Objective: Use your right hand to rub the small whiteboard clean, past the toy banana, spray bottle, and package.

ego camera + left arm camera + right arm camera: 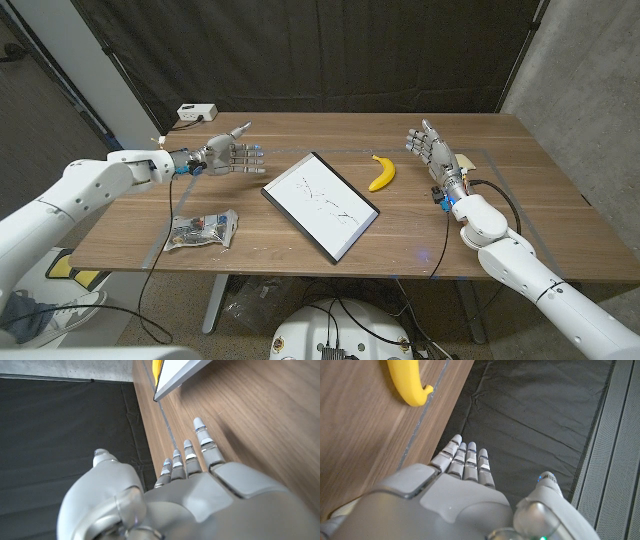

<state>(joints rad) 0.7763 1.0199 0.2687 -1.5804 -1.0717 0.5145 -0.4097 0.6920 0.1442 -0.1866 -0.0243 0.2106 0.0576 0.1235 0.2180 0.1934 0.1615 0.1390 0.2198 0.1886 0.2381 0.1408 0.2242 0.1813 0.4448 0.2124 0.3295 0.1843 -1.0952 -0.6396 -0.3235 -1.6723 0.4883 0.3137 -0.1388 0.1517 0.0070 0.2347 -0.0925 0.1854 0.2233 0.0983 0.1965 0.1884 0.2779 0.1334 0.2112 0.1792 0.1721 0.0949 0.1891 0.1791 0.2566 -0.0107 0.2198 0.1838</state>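
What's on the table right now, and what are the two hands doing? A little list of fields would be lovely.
whiteboard: table middle, lying turned at an angle, faint marks on it
banana: just right of the whiteboard, apart from it
package: crumpled, front left of the table
white box: back left edge
spray bottle: none seen
left hand: open, fingers spread toward the whiteboard, holding nothing
right hand: open, right of the banana, holding nothing
contact with whiteboard: none yet

Brown wooden table point(520, 190) running wide, small white box with a cable point(196, 113) perched on its far left corner, black wrinkled curtain backdrop point(330, 50) behind, grey concrete wall point(590, 80) at right
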